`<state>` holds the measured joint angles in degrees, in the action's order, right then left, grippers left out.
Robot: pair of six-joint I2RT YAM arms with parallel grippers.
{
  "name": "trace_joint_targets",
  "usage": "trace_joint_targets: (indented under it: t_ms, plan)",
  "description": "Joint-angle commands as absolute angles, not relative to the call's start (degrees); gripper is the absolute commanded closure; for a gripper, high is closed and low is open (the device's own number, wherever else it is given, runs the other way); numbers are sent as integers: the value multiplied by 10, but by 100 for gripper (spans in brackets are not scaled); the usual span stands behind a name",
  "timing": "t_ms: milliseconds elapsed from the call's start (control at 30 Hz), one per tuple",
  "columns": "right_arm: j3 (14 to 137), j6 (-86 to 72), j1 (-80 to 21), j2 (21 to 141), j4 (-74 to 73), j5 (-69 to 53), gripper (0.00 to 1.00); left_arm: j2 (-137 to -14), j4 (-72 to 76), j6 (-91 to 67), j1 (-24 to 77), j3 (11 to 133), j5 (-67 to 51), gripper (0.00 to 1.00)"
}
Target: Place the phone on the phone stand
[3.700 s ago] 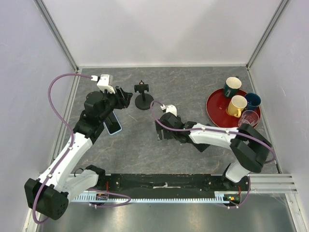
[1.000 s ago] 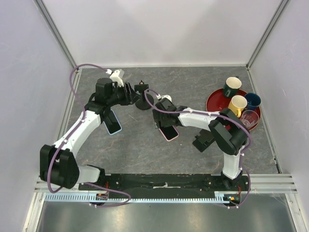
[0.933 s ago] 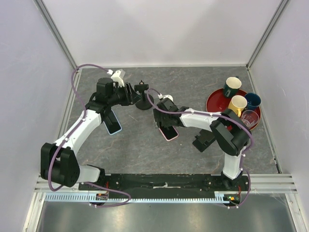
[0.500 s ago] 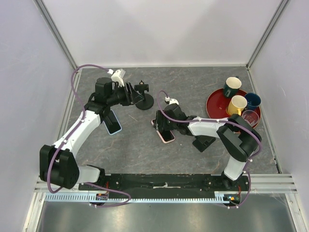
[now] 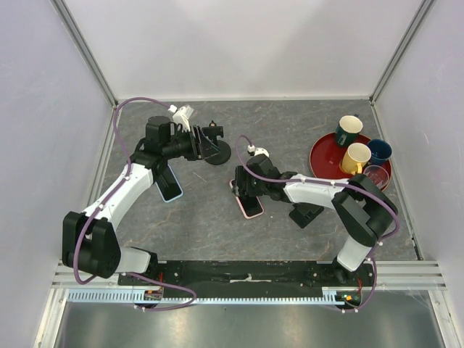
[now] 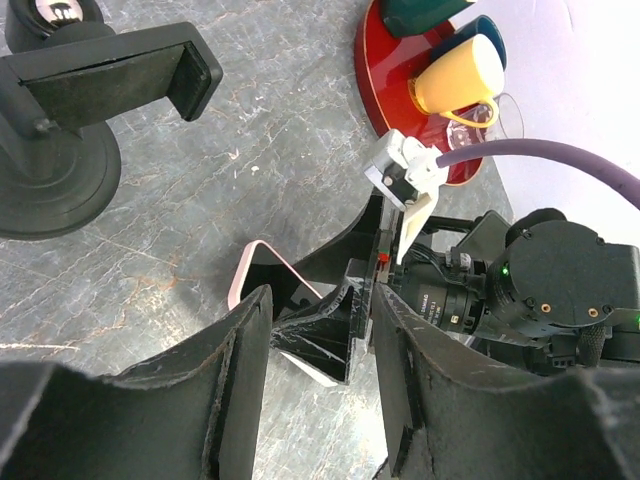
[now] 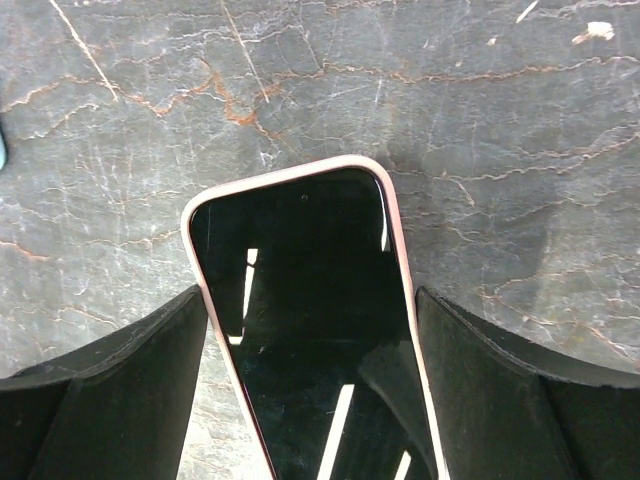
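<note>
The pink-cased phone (image 5: 251, 207) with its dark screen is at the table's middle, held by its long sides between my right gripper's (image 5: 246, 191) fingers. In the right wrist view the phone (image 7: 300, 260) fills the gap of the right gripper (image 7: 308, 305), and both pads touch its rim. The black phone stand (image 5: 220, 153), with disc base, post and clamp, stands at the back left. My left gripper (image 5: 206, 143) is open and empty right beside it. In the left wrist view the left gripper (image 6: 318, 330) shows the stand (image 6: 60, 170) up left and the phone's pink edge (image 6: 243, 283) beyond.
A light-blue phone (image 5: 171, 188) lies under my left forearm. A black wedge stand (image 5: 304, 214) sits right of the pink phone. A red tray (image 5: 322, 168) with several cups and a glass stands at the back right. Walls close three sides.
My right gripper has moved a little nearer with the pink phone, and its elbow has swung down. My left gripper has edged right, closer to the stand.
</note>
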<state>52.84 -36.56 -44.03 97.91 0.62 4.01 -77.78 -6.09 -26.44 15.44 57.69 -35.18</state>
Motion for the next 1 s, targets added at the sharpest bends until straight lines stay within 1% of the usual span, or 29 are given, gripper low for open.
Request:
trace_joint_targets:
  t_ms: [0,33,133,167,233,267,333,367,400,533,667,867,933,967]
  plan:
    - [590,-338,-440,1003,-88,83,69,-778,-41,-282,152,599,-377,49]
    - [598,-325,-442,1012,-101,87,68,-778,-41,-282,152,599,-377,49]
    - [627,-296,-441,1048,-155,79,59,-777,-41,-280,152,599,-376,49]
    - [647,-287,-441,1059,-170,74,53,-778,-41,-280,152,599,-377,49]
    - [661,-273,-443,1087,-209,65,46,-777,-41,-279,153,598,-376,49]
    - [668,-263,-444,1092,-217,62,36,-776,-41,-279,152,598,-377,49]
    - [671,-256,-446,1103,-235,63,22,-775,-42,-279,152,598,-376,49]
    - [676,-248,-451,1104,-243,69,7,-776,-40,-279,152,598,-376,49]
    - [678,-244,-453,1107,-258,73,2,-774,-41,-279,153,598,-375,49]
    - [693,-228,-466,1109,-302,104,2,-775,-41,-277,152,598,-375,49]
    - [703,-221,-473,1111,-321,97,2,-776,-39,-281,152,598,-380,49]
    - [738,-234,-492,1158,-359,118,2,-778,-37,-282,153,596,-381,49]
    - [743,-241,-497,1172,-365,127,3,-777,-37,-282,152,596,-381,49]
    - [744,-249,-497,1175,-366,127,5,-778,-37,-282,152,596,-381,49]
